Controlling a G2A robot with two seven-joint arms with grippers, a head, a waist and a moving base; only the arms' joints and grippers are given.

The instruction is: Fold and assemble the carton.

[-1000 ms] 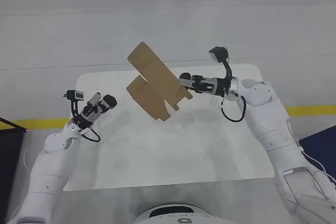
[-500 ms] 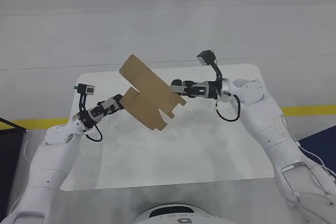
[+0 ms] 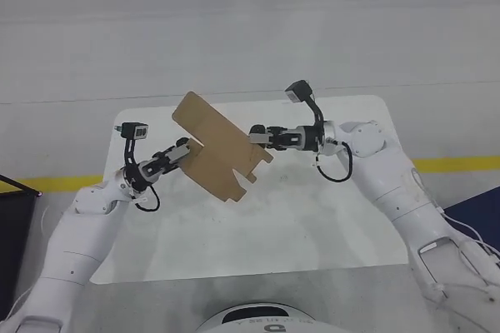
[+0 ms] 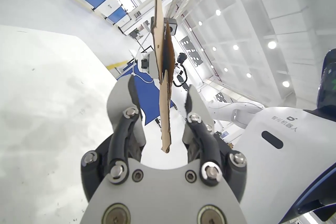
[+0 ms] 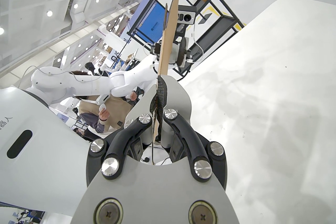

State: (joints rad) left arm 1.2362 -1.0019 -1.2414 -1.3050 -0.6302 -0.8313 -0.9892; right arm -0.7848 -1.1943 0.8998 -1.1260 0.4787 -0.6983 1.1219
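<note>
The carton [image 3: 218, 148], a flat brown cardboard blank with flaps and notches cut into its edges, is hanging in the air above the far middle of the white table [image 3: 317, 237], lifted off the tabletop. It is lying at a slant, with one long flap pointing toward the far left and a notched corner pointing toward the near side.

The right gripper [image 3: 255, 136] is sitting at the carton's right edge and is pinching it. Its two fingers are pressing together on the board, which is running edge-on between them in the right wrist view, so this gripper alone is carrying the carton.

The left gripper [image 4: 160, 86] is sitting at the carton's left edge, opposite the right one. Its fingers are standing wide apart, one on each side of the board. In the left wrist view the cardboard edge is passing between them with a clear gap on both sides — neither finger is touching it, and the gripper is holding nothing.
</note>
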